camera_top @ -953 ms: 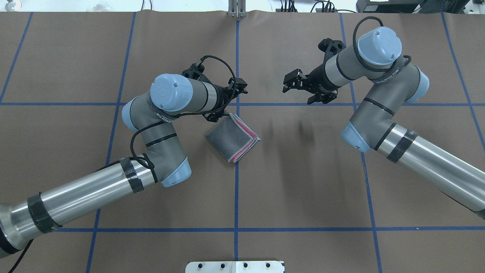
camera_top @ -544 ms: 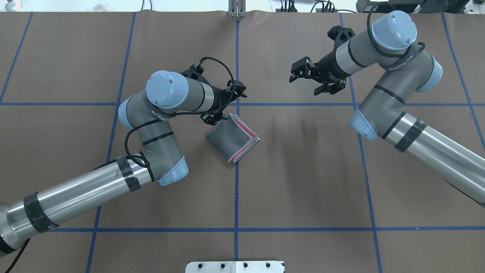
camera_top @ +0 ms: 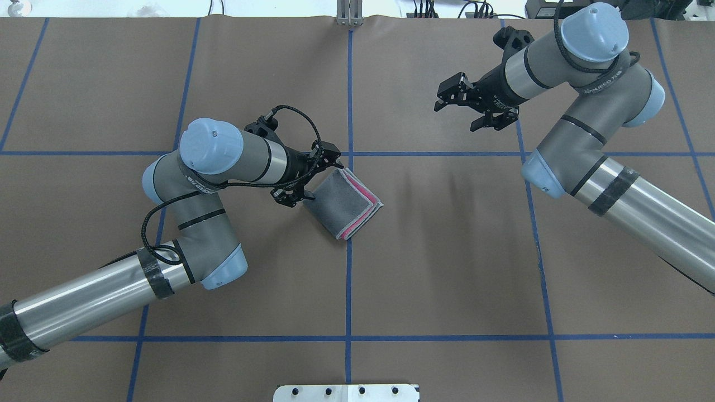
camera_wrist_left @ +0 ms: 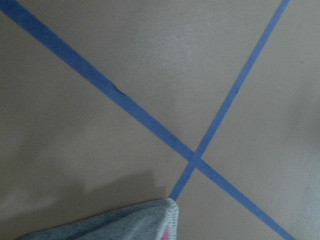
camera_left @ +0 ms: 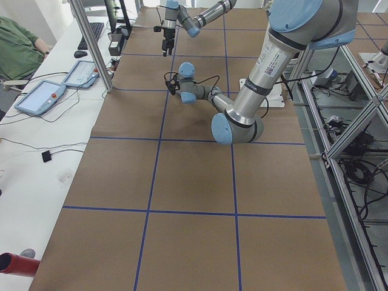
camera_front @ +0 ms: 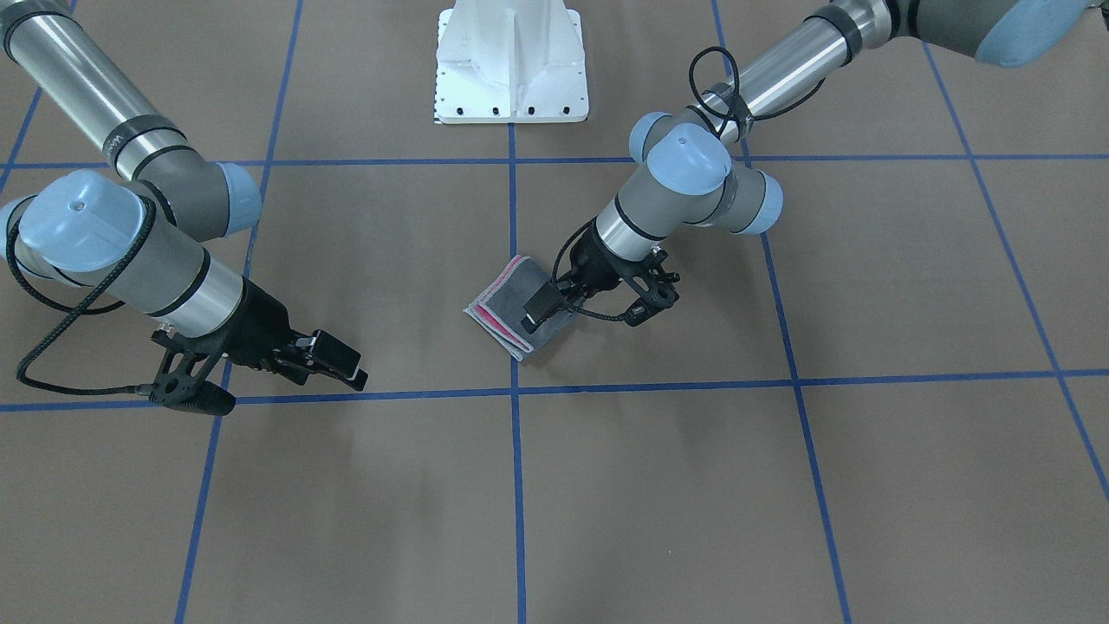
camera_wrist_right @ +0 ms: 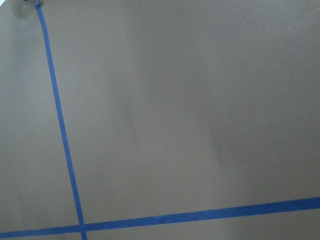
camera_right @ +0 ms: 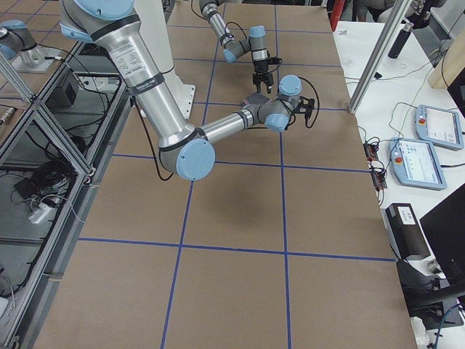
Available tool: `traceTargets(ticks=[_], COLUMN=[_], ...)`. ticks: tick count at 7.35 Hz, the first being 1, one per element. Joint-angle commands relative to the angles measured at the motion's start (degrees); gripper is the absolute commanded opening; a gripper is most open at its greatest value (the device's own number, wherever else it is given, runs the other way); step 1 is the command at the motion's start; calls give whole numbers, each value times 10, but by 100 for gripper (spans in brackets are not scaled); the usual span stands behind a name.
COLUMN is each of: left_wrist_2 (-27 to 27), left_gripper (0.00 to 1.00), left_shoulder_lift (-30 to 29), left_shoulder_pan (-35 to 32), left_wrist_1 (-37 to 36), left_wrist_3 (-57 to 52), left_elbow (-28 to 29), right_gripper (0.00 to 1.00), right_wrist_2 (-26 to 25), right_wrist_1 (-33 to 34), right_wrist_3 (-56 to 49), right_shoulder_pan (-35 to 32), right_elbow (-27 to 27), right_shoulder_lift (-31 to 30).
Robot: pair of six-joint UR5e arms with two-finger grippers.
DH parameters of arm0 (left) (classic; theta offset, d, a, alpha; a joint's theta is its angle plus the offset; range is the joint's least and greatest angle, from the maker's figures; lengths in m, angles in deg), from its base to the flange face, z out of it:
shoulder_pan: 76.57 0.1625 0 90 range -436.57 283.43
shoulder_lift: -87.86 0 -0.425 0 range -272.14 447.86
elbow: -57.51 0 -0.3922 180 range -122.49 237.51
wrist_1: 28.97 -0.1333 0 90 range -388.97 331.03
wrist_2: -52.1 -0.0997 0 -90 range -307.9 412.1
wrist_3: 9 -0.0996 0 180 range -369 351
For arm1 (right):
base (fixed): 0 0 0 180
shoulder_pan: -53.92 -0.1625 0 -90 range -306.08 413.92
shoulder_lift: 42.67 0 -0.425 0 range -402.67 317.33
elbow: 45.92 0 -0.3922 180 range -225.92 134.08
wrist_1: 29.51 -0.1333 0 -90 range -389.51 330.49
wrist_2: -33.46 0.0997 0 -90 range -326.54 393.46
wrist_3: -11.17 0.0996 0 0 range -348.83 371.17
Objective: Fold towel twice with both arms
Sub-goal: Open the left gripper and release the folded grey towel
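Base: the white pedestal base [camera_front: 511,61] stands at the robot's edge of the table [camera_top: 447,251], which is covered in brown paper and marked with a grid of blue tape lines [camera_top: 349,290].
Left arm: the left arm [camera_top: 100,290] reaches in low from the robot's left, its wrist bent toward the table's middle.
Towel: the towel [camera_top: 342,200] lies flat near the table's centre, folded into a small square with the grey face up. Pink layers with light stitched borders show along its right edge. It sits across the central tape line, just on the robot's side of a tape crossing.
Left gripper: the left gripper [camera_front: 530,317] is over the towel's left side with its fingers wide apart and nothing between them. Whether it touches the cloth cannot be told.
Right arm: the right arm [camera_top: 642,195] is raised over the far right part of the table.
Right gripper: the right gripper [camera_top: 442,97] has its fingers spread and empty, well apart from the towel.
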Motion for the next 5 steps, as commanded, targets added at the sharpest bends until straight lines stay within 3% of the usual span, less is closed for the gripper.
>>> traceTargets(ticks=[1,5], left_wrist_2=[0,-2], left_gripper=[100,100], left_shoulder_lift=[4,4], left_shoulder_pan=[6,8], left_wrist_1=[0,0], left_wrist_3=[-1,-1], left_elbow=[0,0], right_gripper=[100,100], right_wrist_2=[0,27], right_wrist_1=[0,1], right_wrist_3=[1,0], right_shoulder_pan=[-3,-23], right_elbow=[0,0], right_shoulder_lift=[0,0])
